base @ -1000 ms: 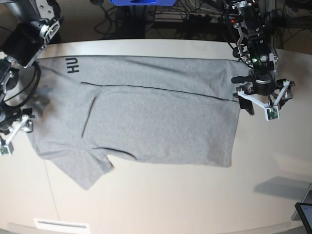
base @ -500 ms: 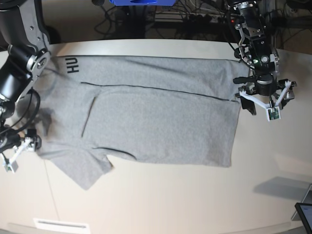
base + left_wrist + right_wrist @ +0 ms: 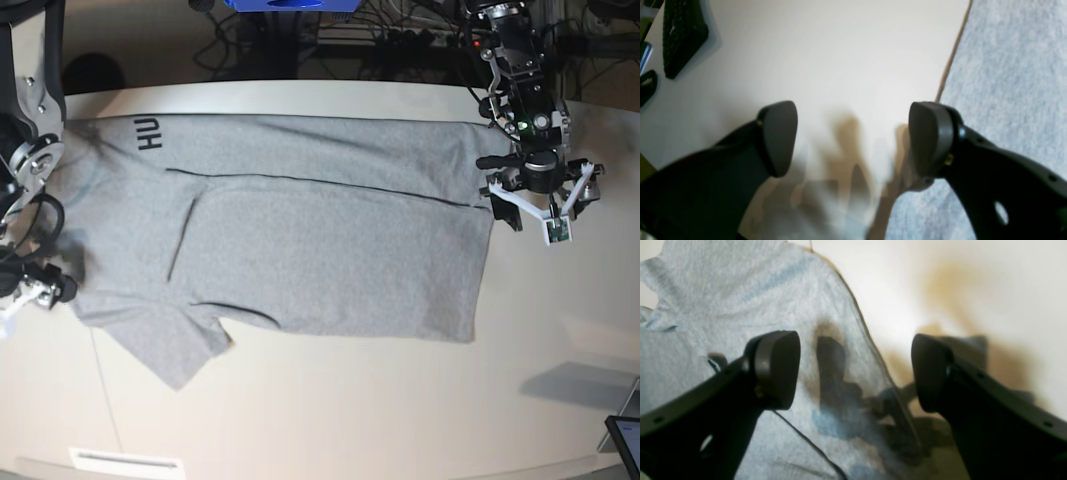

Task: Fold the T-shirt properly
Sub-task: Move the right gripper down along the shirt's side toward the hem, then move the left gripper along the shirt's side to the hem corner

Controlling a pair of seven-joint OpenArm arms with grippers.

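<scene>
Pale beige table (image 3: 330, 420): bears the large heather-grey cotton T-shirt (image 3: 300, 240), partly folded across its middle, black lettering (image 3: 149, 132) near the far corner. Left gripper (image 3: 535, 212), black: jaws spread, empty, just beside the shirt's hem edge. Right gripper (image 3: 855, 370), black: jaws spread, empty, straddling the shirt's opposite edge.

The big table (image 3: 330, 420) is pale and smooth. A grey T-shirt (image 3: 330, 250) lies flat on it, partly folded. A small dark screen (image 3: 627, 440) sits at one corner.
</scene>
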